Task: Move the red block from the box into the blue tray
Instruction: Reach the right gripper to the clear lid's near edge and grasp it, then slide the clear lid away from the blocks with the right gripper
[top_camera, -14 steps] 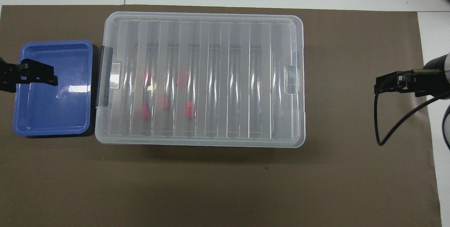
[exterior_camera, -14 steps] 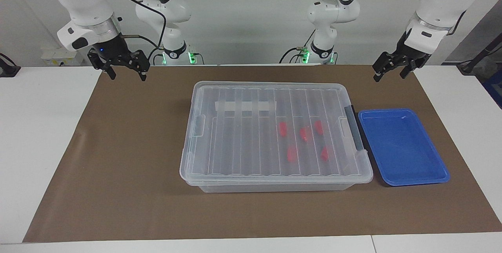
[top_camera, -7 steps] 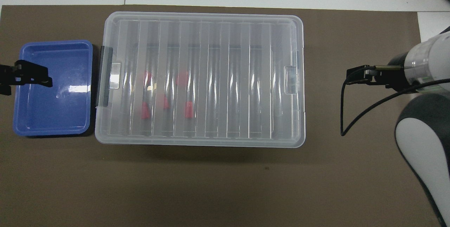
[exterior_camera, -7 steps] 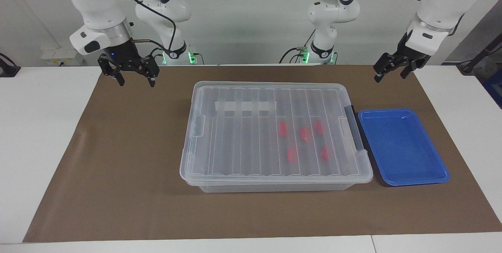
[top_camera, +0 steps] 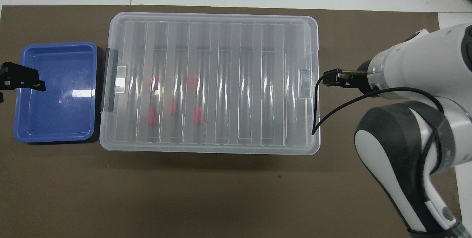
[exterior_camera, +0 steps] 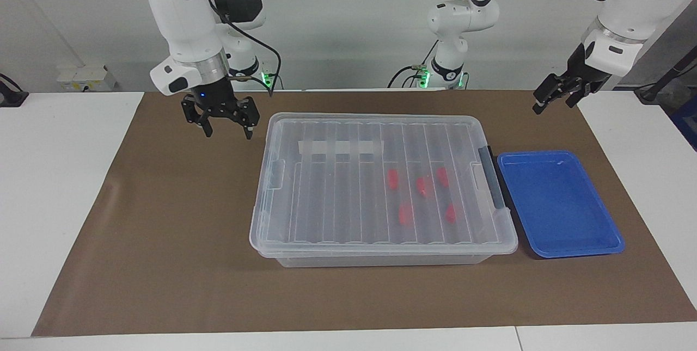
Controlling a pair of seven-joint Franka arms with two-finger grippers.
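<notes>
The box (exterior_camera: 337, 198) is a clear bin in the middle of the brown mat, with its ribbed lid on. Several red blocks, one of them here (exterior_camera: 392, 178), show through the lid in the half toward the left arm's end. They also show in the overhead view (top_camera: 198, 115). The empty blue tray (exterior_camera: 555, 204) lies beside the box's dark grey latch handle (exterior_camera: 490, 177). My right gripper (exterior_camera: 227, 133) is open and empty, up over the mat beside the box's corner at the right arm's end. My left gripper (exterior_camera: 554, 105) is open and empty, raised over the mat's edge above the tray.
A brown mat (exterior_camera: 163, 231) covers the white table (exterior_camera: 54, 177). A whitish strip of light lies on the lid. A black cable (top_camera: 332, 109) hangs from the right wrist over the box's end.
My right arm has swung in from the right arm's end of the table to just beside the box. My left gripper has drifted slightly outward toward the left arm's end.
</notes>
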